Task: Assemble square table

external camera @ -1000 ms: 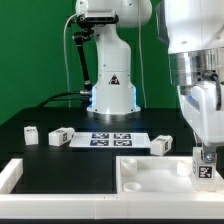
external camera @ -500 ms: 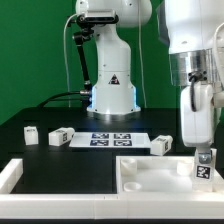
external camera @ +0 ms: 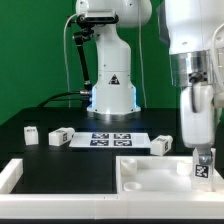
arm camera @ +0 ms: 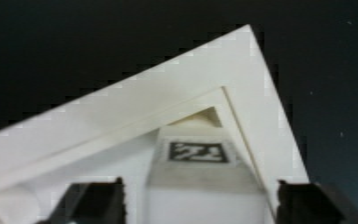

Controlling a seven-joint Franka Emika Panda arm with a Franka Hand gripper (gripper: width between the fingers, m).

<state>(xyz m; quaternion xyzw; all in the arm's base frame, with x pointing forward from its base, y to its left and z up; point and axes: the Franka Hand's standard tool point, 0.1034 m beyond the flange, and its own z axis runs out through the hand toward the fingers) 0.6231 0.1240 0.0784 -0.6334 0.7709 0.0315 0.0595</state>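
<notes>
Your gripper straddles the leg, which stands upright in a corner of the square tabletop, at the exterior view's right. The fingers stand apart with a sliver of gap on either side, so they look open, not pinching. Lift straight up with no sideways drift, so neither pad nudges the leg. Check that it sits upright before you go for the loose legs near the marker board.
</notes>
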